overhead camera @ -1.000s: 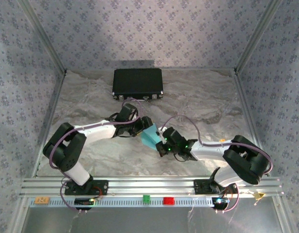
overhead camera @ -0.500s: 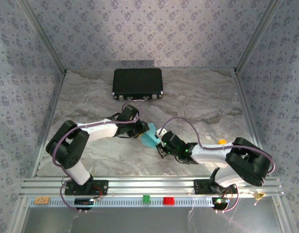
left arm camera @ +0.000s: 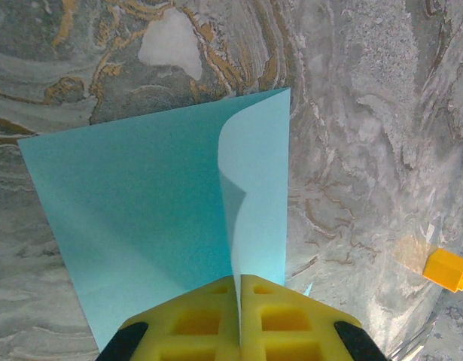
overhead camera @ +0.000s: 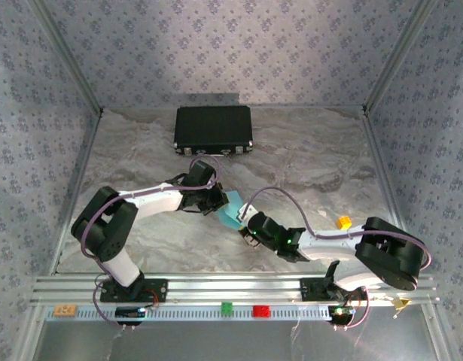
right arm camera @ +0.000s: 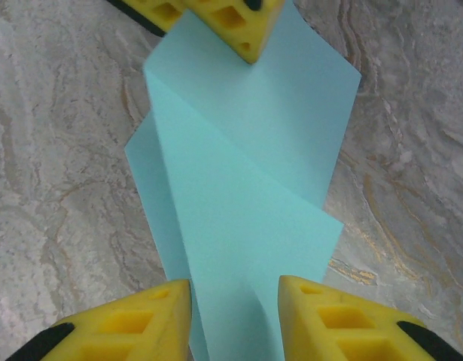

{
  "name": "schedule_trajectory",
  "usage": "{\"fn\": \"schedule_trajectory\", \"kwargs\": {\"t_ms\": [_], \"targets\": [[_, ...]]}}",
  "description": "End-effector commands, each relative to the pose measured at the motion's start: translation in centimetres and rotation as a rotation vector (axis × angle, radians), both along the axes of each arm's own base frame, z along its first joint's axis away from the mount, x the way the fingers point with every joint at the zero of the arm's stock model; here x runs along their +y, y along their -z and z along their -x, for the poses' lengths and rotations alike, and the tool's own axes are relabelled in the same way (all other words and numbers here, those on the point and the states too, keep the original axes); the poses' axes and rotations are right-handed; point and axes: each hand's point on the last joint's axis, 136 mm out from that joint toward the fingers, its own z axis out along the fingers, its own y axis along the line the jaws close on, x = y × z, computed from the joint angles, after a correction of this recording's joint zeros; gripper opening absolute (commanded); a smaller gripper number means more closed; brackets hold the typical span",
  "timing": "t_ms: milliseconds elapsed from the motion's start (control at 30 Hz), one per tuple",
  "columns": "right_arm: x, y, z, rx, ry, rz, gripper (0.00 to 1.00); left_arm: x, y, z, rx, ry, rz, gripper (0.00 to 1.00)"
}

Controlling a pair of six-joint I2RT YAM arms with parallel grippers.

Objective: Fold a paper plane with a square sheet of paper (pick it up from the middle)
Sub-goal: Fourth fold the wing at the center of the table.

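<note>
Top external: paper [overhead camera: 229, 214] is mid-table, btwn the two grippers, well apart from black case [overhead camera: 214, 128] at the far side. Left wrist: L gripper [left arm camera: 239, 297] has its yellow fingers pressed together, pinching the paper's near edge; sheet is partly folded, one flap curling up along the crease. Right wrist: R gripper [right arm camera: 235, 289] fingers are spread, w/ the paper's other end running btwn them. Yellow block [overhead camera: 342, 222] sits on table by R arm, apart from paper.
</note>
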Motion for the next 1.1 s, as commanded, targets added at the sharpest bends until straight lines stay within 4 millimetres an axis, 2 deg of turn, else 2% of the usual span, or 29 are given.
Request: {"fn": "schedule_trajectory", "kwargs": {"t_ms": [0, 267, 467, 933, 1067], "targets": [[-0.3, -0.1, -0.4, -0.106, -0.012, 0.091, 0.37, -0.4, -0.9, -0.3, 0.008, 0.002, 0.023, 0.05], [0.3, 0.2, -0.1, -0.211, -0.039, 0.200, 0.38, -0.4, -0.9, -0.3, 0.011, -0.001, 0.025, 0.05], [0.6, -0.2, -0.5, -0.246, -0.021, 0.200, 0.36, -0.4, -0.8, -0.2, 0.014, 0.001, 0.025, 0.05], [0.8, 0.1, -0.8, -0.231, -0.004, 0.187, 0.26, -0.4, -0.8, -0.3, 0.014, 0.003, 0.026, 0.05], [0.9, 0.0, -0.9, -0.231, 0.001, 0.176, 0.20, -0.4, -0.8, -0.2, 0.014, 0.004, 0.022, 0.05]]}}
